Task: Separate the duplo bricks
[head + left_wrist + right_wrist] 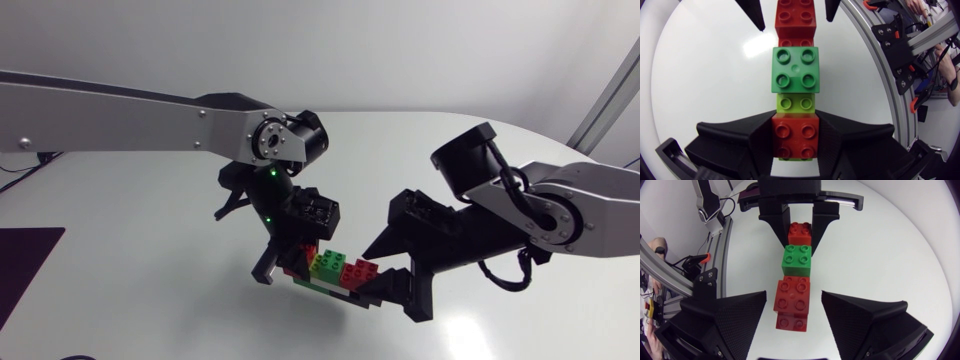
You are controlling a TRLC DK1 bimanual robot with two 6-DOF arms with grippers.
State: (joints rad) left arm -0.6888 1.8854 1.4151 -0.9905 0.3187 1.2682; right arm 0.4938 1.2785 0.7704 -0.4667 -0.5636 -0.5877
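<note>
A row of joined duplo bricks (335, 270) hangs above the white table between my two grippers. My left gripper (795, 145) is shut on the red brick (795, 142) at one end; from there follow a lime brick (796, 102), a green brick (796, 70) and another red brick (795, 17). My right gripper (792, 315) is open around that far red brick (792, 297), with a gap on each side between it and the fingers (725, 320). In the head view, the left gripper (290, 262) faces the right gripper (362, 272) across the bricks.
The white table (150, 250) has a curved edge at the far right. A dark purple patch (25, 260) lies at its left edge, well away from both arms.
</note>
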